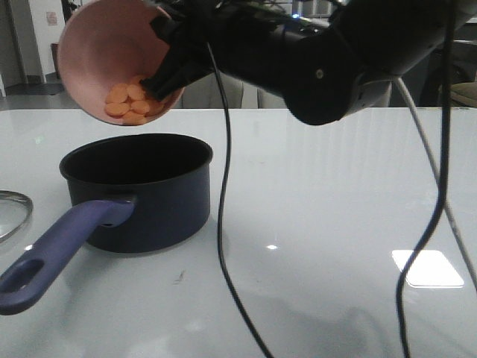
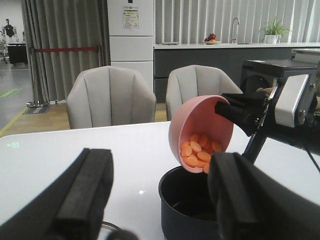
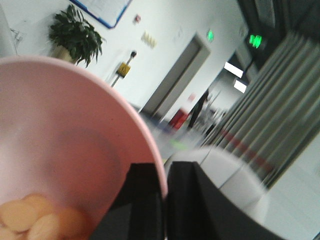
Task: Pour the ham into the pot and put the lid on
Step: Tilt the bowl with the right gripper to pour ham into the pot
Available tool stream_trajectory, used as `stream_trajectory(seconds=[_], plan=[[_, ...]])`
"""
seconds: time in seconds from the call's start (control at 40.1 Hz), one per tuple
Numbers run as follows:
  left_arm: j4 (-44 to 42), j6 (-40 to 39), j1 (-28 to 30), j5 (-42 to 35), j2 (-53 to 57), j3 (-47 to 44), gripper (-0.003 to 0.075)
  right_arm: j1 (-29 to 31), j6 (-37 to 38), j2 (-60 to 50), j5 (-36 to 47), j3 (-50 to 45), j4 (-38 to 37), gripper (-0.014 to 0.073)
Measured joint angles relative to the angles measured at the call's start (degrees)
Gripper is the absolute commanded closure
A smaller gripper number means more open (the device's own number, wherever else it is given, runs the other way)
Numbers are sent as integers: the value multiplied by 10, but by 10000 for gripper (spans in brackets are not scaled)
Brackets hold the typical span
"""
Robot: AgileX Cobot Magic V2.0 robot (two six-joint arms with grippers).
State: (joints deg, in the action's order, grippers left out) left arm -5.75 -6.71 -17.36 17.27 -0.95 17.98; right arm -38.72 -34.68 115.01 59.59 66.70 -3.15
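The white worktop (image 1: 335, 194) carries the pot (image 1: 141, 190) near its left edge, upright, its long handle (image 1: 56, 250) pointing toward the front left corner. At the left edge itself, only an arc of the lid (image 1: 15, 212) shows, lying flat, apart from the pot and just beside the handle's line.

The right arm (image 1: 320, 52) reaches across from the right, high over the worktop, and fills much of the upper front view. Two dark cables (image 1: 223, 224) hang from it down in front of the worktop, one passing just right of the pot, and they cut across the sight of the surface behind.

The right tool (image 1: 168, 63) is clenched on the rim of a pink bowl (image 1: 100, 52), one finger inside and one outside, as the right wrist view shows at the bowl's edge (image 3: 160, 180). The bowl hangs above the pot's left half, tipped steeply so its mouth faces sideways and down.

The ham (image 1: 130, 101) lies heaped at the bowl's lowest lip, still inside it; the left wrist view shows the pieces (image 2: 197, 152) gathered just over the pot's dark opening (image 2: 187, 200).

The left tool (image 2: 160, 200) is released, its two fingers (image 2: 82, 195) spread wide apart with nothing between them, near the pot's side. Beyond the worktop stand two grey chairs (image 2: 110, 97).
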Motion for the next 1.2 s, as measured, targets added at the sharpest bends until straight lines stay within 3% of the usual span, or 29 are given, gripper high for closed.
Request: stream_trajectory(seconds=[0.125,0.224,0.498,0.673,0.772,1.196], plan=[[0,0,0,0,0,0,265,-21,-103,23,43,0,-2,456],[0,0,0,0,0,0,265,-26,-141,37,44,0,-3,456],[0,0,0,0,0,0,265,-26,-156,41,48,0,24,456],[0,0,0,0,0,0,265,-26,-89,41,48,0,57,456],[0,0,0,0,0,0,265,-26,-87,41,48,0,74,456],[0,0,0,0,0,0,265,-26,-248,41,48,4,-13,456]])
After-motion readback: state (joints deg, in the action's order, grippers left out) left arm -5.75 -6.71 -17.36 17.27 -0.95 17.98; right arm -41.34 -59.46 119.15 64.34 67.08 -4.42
